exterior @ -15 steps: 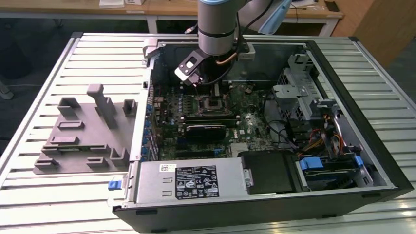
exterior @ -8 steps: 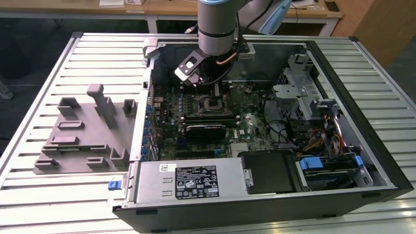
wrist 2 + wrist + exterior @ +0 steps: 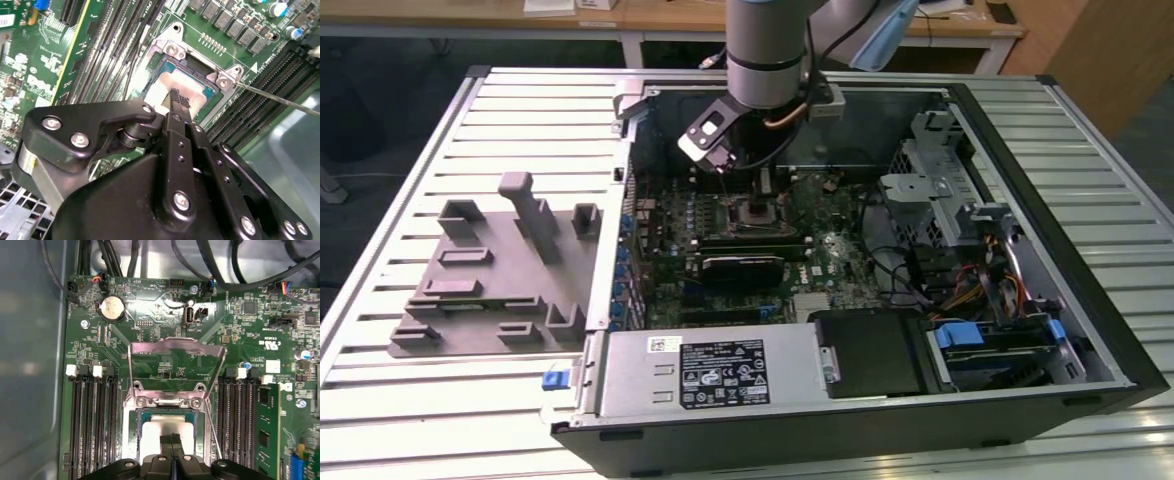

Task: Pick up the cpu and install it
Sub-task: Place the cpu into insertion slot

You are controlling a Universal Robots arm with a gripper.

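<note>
While one cpu (image 3: 152, 432) lies in the one open socket (image 3: 198, 416), the single gripper (image 3: 172, 438) sits directly over it. Jaws pressed together, holding nothing.

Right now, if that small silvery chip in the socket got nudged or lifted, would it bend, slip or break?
The cpu looks a flat metal-topped slab, so probably stiff, not floppy. Its smooth pale top likely gives the gripper little grip. Seated inside the socket frame, it probably won't slide sideways.
</note>
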